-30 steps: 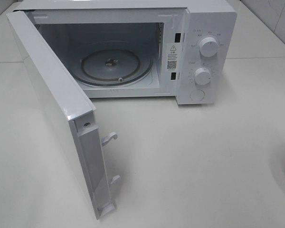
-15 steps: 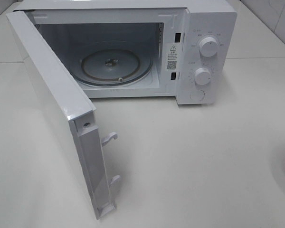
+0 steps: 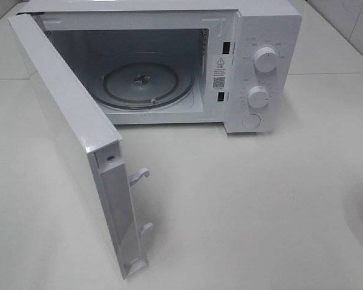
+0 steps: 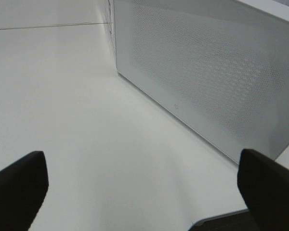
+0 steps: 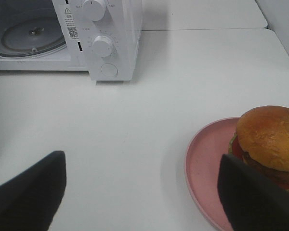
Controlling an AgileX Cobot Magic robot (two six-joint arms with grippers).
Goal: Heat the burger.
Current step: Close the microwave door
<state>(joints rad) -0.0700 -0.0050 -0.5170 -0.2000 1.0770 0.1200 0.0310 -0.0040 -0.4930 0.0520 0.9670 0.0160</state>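
A white tabletop [image 3: 260, 199] filled the scene, with seams running across its far part. A white microwave [image 3: 266, 36] stood at the far side, its door [image 3: 66, 121] swung open toward the near left. Pale tiled wall [image 3: 351, 18] showed at the far right. Lighting was even and diffuse.

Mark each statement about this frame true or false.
1. The microwave door is shut. False: it stands wide open.
2. The burger sits on the pink plate. True.
3. The glass turntable carries the burger. False: it is bare.
4. The right gripper is clamped on the burger. False: it is open, with the burger beside one finger.
5. The left gripper is open and holds nothing. True.
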